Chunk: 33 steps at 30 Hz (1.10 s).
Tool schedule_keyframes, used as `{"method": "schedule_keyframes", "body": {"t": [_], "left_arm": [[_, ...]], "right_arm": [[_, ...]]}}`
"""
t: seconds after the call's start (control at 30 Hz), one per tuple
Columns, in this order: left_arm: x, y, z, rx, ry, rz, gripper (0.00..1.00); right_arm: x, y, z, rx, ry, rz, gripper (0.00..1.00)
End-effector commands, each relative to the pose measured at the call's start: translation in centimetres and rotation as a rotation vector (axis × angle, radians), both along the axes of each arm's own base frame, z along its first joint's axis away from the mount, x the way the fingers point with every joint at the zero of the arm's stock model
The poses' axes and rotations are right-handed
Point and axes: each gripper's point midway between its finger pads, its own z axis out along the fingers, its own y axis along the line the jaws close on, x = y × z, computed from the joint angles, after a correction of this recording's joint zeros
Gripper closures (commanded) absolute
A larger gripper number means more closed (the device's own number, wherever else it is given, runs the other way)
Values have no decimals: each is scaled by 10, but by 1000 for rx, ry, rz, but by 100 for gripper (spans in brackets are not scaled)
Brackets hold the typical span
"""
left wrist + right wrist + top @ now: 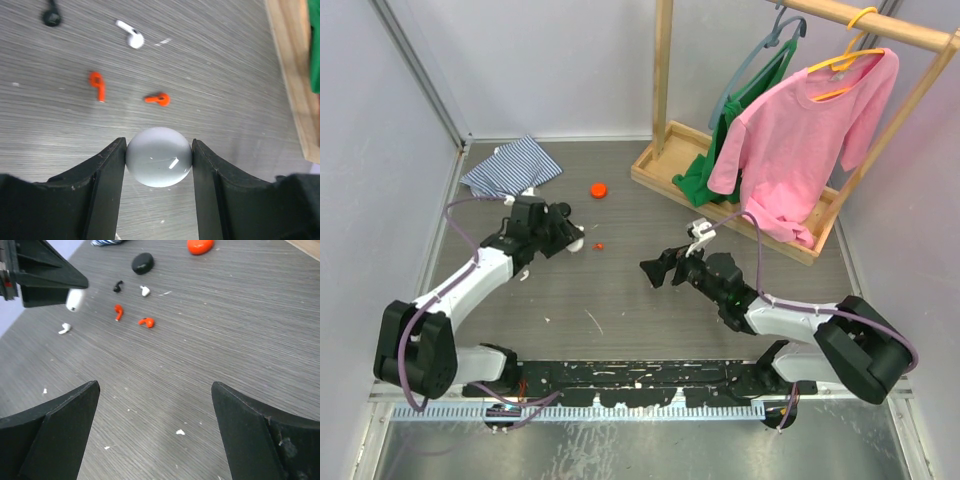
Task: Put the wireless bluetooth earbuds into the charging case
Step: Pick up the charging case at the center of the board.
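White case (pixel 159 156) pinched in left pincer (pixel 159 146); two orange earbuds (pixel 97 86), white earbud (pixel 131 35) on surface (pixel 225 75) just beyond its tips; right pincer (pixel 155 390) spread wide.

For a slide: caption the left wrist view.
Left gripper holds a white rounded case; two orange earbuds, a white earbud and a black earbud lie beyond.

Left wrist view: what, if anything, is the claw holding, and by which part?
The left claw grips the white rounded case by its two opposite sides.
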Motion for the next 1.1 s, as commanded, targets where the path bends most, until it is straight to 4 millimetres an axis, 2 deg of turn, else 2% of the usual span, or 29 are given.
{"method": "schedule_keyframes", "body": {"t": [0.0,0.23,0.43,0.53,0.73,1.07], "left_arm": [[8,-33,44,-94,-179,-3,50],[-8,-77,54,-139,-249,-61,49],[-17,-98,57,-154,-288,-82,50],[-22,-108,59,-170,-302,-95,50],[-28,-122,59,-190,-314,-110,50],[-37,-133,58,-191,-322,-132,50]], "right_arm": [[-4,20,42,177,-100,60,0],[-13,39,53,248,-143,110,0],[-14,49,62,305,-189,105,0],[-11,57,59,306,-183,106,1],[-5,66,55,341,-185,84,9],[6,70,53,362,-194,54,29]]}}
